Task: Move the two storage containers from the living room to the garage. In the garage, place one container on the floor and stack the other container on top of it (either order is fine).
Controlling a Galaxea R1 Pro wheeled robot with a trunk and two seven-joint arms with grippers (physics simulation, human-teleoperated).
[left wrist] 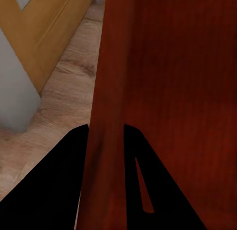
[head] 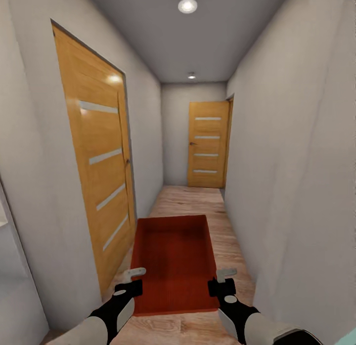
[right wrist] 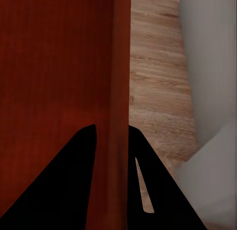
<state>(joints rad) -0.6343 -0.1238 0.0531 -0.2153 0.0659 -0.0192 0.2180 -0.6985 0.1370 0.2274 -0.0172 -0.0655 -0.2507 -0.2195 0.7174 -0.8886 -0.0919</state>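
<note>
Carrying one orange-red storage container down a narrow hallway, held out in front of me, open top up, nothing in it. My left gripper is pinching the left side wall near the back end; in the left wrist view the thin wall runs straight between the two fingers. My right gripper is clamped the same way on the right wall, fingers either side of it in the right wrist view. Bin sits level between both arms, above the wood plank floor.

Surroundings: a wooden door with frosted strips close on my left, a second door at the far end, a plain wall tight on my right. This isn't the garage, so it's a transit leg.

Risks as I see them:
- Corridor is tight. Any base yaw could clip a front corner of the bin on the door frame or wall and lever it out of the pinch.
- Both grips are on thin walls near one end, so the far end overhangs. A jolt could make it sag or slip.
- If the arms drift apart or together, the walls flex and one side could pop free.
</note>
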